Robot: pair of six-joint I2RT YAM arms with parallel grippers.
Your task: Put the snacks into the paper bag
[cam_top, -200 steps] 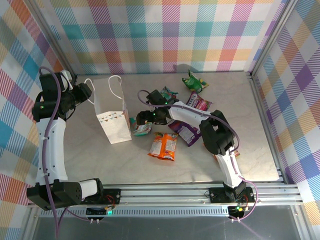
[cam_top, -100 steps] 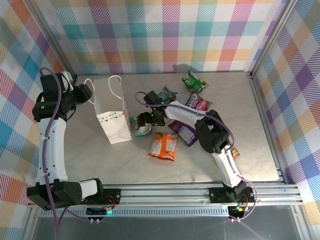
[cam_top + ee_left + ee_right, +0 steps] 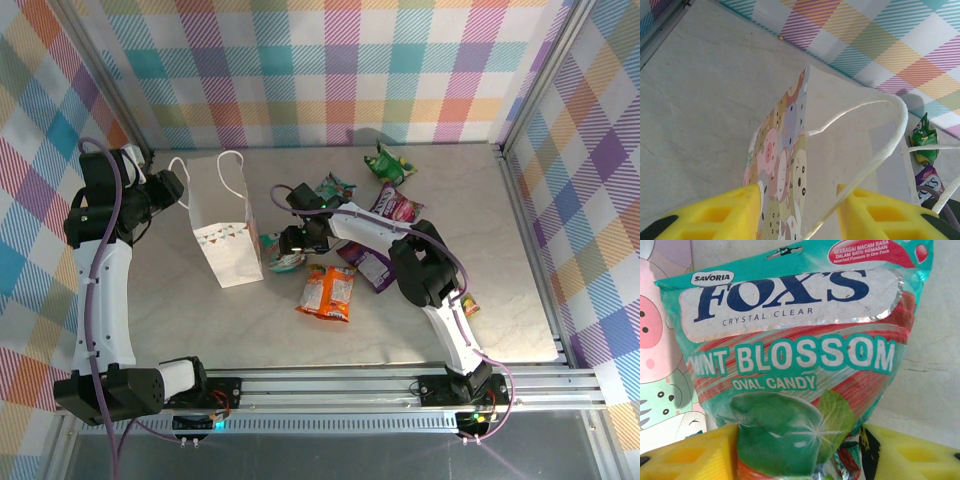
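The white paper bag (image 3: 228,232) stands upright at the left, its animal-print side (image 3: 785,150) facing my left wrist camera. My left gripper (image 3: 172,186) (image 3: 800,212) straddles the bag's top corner. One yellow finger (image 3: 715,215) lies against the printed wall and the other against the cord handle (image 3: 885,145). A teal FOX'S snack packet (image 3: 283,262) (image 3: 795,355) lies just right of the bag. My right gripper (image 3: 292,243) (image 3: 800,452) is down over it, jaws closed in on the packet's lower end. The bag's print (image 3: 660,365) shows right beside the packet.
More snacks lie right of the bag: an orange one (image 3: 327,292), a purple one (image 3: 368,265), a pink-purple one (image 3: 397,205), a green one (image 3: 388,163) near the back wall, a dark teal one (image 3: 333,186). Checked walls enclose the table (image 3: 180,320).
The right gripper's jaws have narrowed from wide open onto the teal packet, and the wrist has not shifted toward the bag. The left arm and the bag have not moved.
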